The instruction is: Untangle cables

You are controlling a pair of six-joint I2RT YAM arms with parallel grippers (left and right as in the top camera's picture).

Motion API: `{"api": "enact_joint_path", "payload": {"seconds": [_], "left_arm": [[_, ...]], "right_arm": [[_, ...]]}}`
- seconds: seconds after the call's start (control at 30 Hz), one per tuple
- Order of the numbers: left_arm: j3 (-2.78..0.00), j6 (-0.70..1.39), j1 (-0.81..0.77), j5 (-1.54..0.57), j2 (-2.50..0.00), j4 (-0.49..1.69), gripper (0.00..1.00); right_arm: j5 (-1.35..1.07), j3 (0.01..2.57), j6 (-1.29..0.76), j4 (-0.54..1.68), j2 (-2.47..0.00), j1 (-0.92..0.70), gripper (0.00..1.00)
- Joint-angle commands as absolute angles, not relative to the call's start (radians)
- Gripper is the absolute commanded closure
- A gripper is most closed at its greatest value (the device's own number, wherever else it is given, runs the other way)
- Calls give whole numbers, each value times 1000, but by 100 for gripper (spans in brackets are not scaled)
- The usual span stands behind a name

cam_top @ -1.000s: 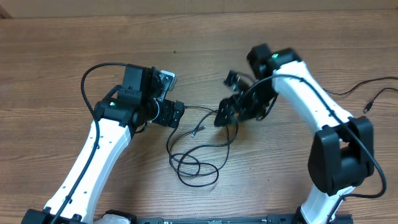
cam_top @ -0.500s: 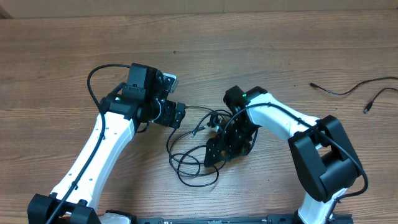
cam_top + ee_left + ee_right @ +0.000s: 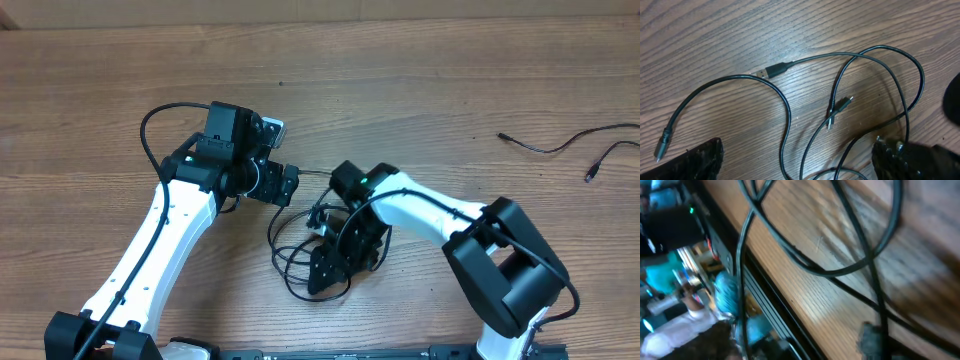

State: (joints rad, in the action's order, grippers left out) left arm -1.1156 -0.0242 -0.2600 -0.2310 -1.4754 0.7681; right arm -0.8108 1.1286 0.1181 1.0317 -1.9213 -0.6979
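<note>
The cables (image 3: 283, 262) are thin black cords lying in loose loops on the wooden table, near its front edge and between the arms. My left gripper (image 3: 288, 185) hovers at the bundle's upper left. In the left wrist view its fingers (image 3: 795, 165) are wide open and empty, with cords (image 3: 787, 107) and a USB plug (image 3: 772, 70) on the wood between and beyond them. My right gripper (image 3: 322, 272) is low over the bundle's front loops. The right wrist view is blurred; crossing cords (image 3: 830, 272) lie beyond the fingers (image 3: 770, 342), which look apart, holding nothing.
Two separate thin black cables lie at the far right of the table, one (image 3: 560, 145) with a small plug end and another (image 3: 608, 158) running off the edge. The table's front edge (image 3: 765, 280) is close to the right gripper.
My right arm has swung from the table's middle down and left to the front of the bundle. The left arm has barely moved.
</note>
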Motion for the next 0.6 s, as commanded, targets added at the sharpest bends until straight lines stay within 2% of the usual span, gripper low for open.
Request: {"api": "enact_joint_path", "payload": {"seconds": [0.0,0.03,0.07,0.1,0.13,0.4,0.57], "left_arm": [[-1129,-11,-255,-236,-1484,759,5],[-1129,-11,-255,-236,-1484,759,5],[-1129,-11,-255,-236,-1484,759,5],[-1129,-11,-255,-236,-1484,759,5],[-1129,-11,-255,-236,-1484,759,5],[-1129,-11,-255,-237,-1483,758,12],[-1130,-10,-255,-260,-1475,746,15]], "right_arm": [[-824,1106,75,1017,-1893,-709,44],[-824,1105,75,1015,-1893,-709,53],[-824,1104,75,1011,-1893,-709,77],[-824,1104,75,1007,-1893,-709,89],[-824,1104,75,1003,-1893,-709,96],[-821,1106,75,996,-1893,-675,96],[-822,1108,75,996,-1893,-565,96]]}}
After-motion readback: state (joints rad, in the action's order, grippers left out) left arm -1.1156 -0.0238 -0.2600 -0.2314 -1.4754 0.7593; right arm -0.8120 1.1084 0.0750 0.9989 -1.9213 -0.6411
